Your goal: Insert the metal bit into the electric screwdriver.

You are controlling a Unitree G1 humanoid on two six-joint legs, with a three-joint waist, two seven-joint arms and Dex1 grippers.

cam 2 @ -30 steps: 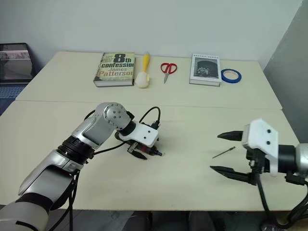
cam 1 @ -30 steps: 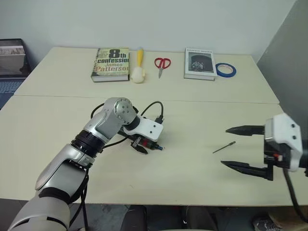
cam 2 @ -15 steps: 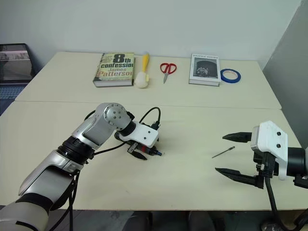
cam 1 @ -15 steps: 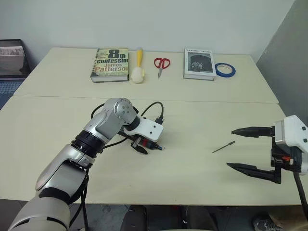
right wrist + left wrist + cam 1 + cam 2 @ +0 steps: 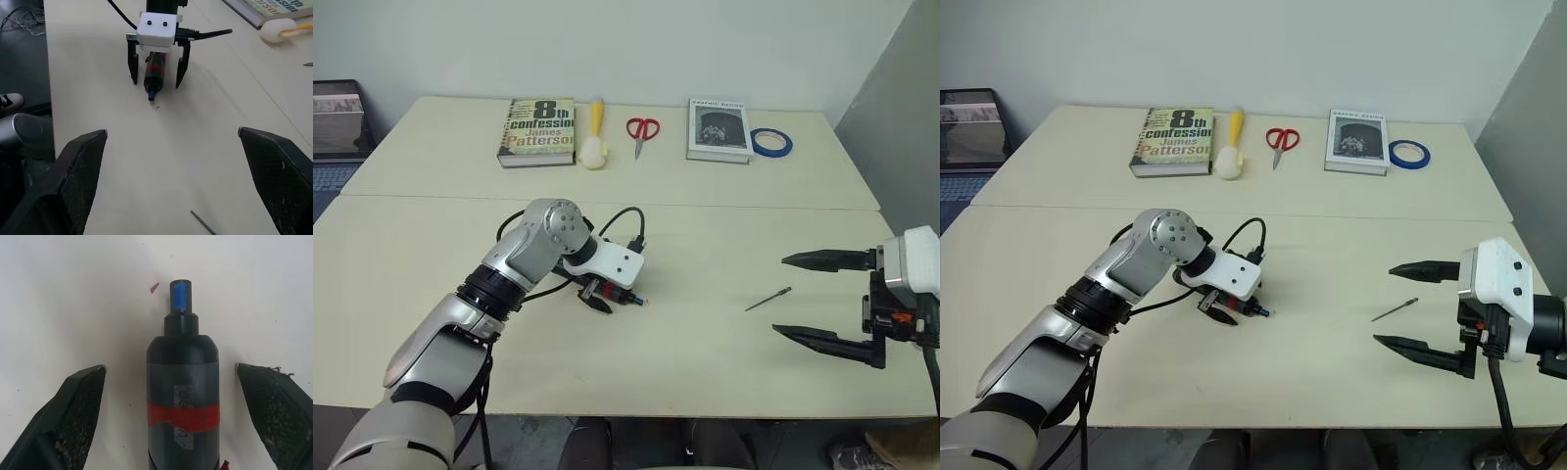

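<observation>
The screwdriver [image 5: 182, 396] is lying between my left gripper's [image 5: 599, 297] spread fingers, seemingly ungripped. I'm hovering the right gripper [image 5: 1408, 305], wide open, near the bit [image 5: 769, 299]; next I'm needing closure of the left one.

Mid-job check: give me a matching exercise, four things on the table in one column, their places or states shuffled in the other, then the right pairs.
Things:
1. screwdriver
2. metal bit
3. scissors
4. tape roll

Places or states:
A. at the far edge, between the brush and a book
B. lying between the open fingers of the left gripper
C. lying bare on the table, just ahead of the open right gripper
D. at the far edge, furthest right

Pairs: 1-B, 2-C, 3-A, 4-D
</observation>
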